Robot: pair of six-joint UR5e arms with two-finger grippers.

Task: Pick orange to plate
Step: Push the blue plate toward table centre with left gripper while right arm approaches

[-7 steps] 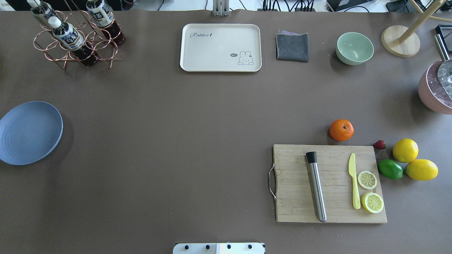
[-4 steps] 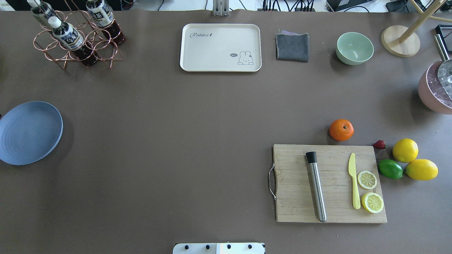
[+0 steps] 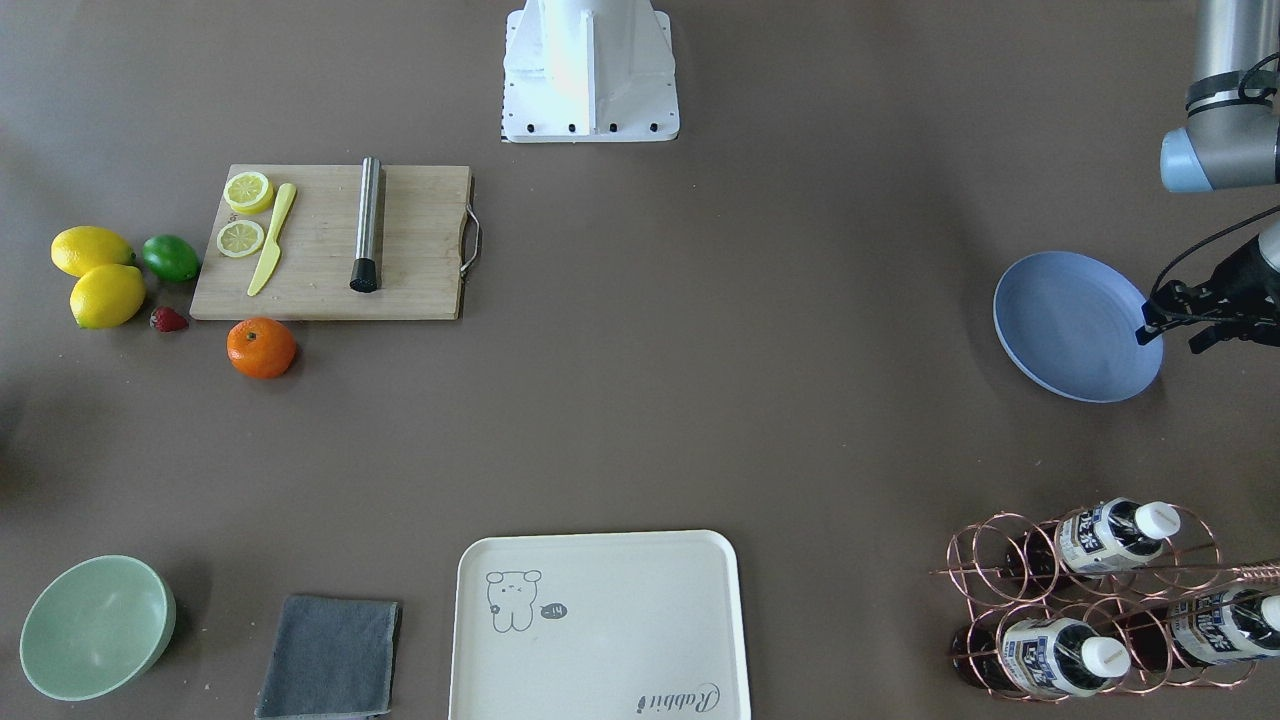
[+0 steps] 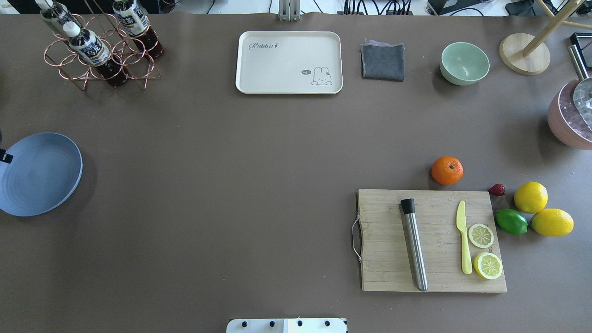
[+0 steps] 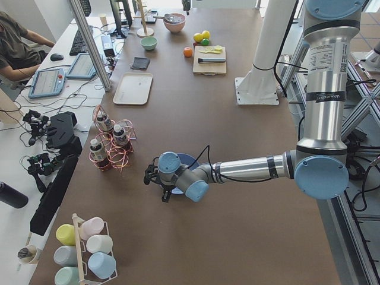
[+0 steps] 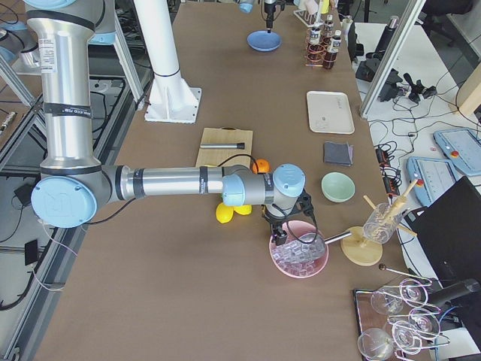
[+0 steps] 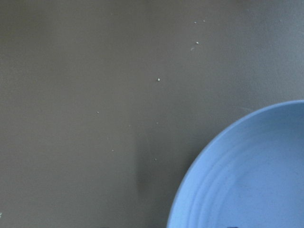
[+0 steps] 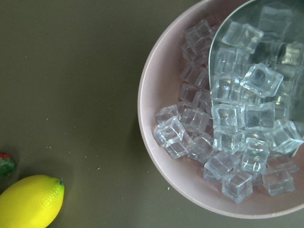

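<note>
Orange sits on the desk just past the far edge of the cutting board, plate far left with left claw at its rim, prongs apart; right claw by the ice bowl, wide open; suggest top-down approach, straddle the widest part, stay clear of the board.

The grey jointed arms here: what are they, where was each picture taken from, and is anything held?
They are two robot arms at one table, each ending in a two-finger gripper. Two pictures look down from opposite sides, two look along the table from its ends, two come from wrist cameras. The left gripper hangs by the edge of the blue plate; the right gripper hangs by a pink bowl of ice cubes. The orange lies on the table beside the cutting board, so neither holds it. Both grippers are open.
</note>
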